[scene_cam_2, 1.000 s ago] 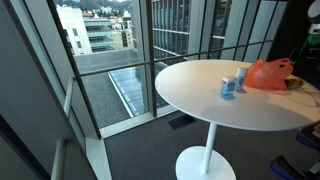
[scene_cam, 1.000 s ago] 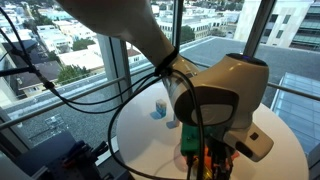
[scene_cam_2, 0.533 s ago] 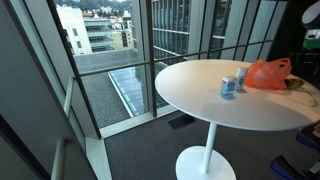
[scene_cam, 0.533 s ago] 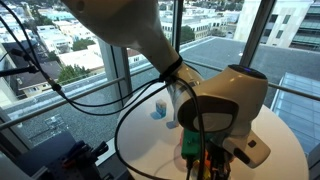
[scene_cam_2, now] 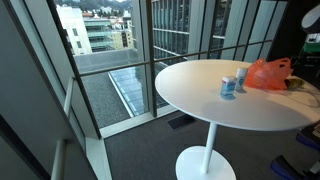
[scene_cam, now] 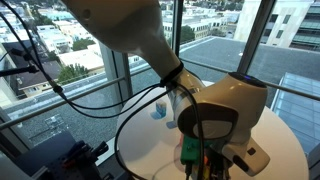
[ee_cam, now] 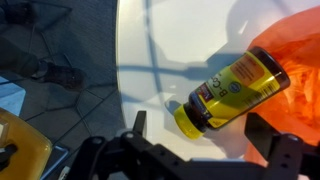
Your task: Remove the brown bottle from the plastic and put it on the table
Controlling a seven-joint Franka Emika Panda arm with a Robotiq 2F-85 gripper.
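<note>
In the wrist view a brown bottle (ee_cam: 232,88) with a yellow label and yellow cap lies on its side on the white table (ee_cam: 170,50). Its bottom end rests in the orange plastic bag (ee_cam: 295,50), and its cap points out toward me. My gripper (ee_cam: 205,135) is open, its two dark fingers spread either side of the cap end and close above it, touching nothing. The orange bag also shows in an exterior view (scene_cam_2: 268,73), where the bottle shows just right of it.
Two small blue-and-white containers (scene_cam_2: 232,83) stand next to the bag; both show in an exterior view (scene_cam: 160,110). The round table's edge (scene_cam_2: 175,100) drops to carpet beside tall windows. My arm (scene_cam: 225,115) and its cables block much of the other exterior view.
The arm has shifted slightly lower over the table. The bag and containers have not moved.
</note>
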